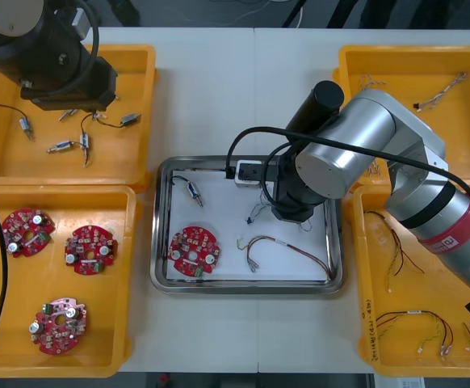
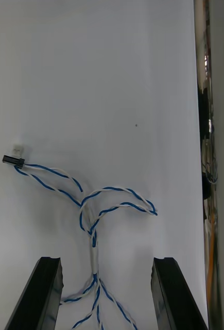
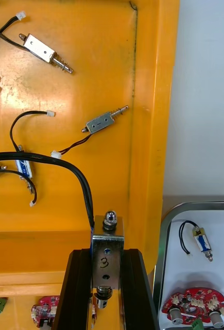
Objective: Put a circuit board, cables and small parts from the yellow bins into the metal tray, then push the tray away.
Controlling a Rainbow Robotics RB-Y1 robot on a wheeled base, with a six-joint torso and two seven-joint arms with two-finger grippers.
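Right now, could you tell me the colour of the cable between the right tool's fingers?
The cable is twisted blue and white; right wrist view shows it best.

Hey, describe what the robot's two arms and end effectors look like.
The right arm is silver cylinders with black joints, a red band bearing white marking, and a black cable looping along it. The left arm looks black and bulky. Both the right end effector and left end effector have flat black fingers.
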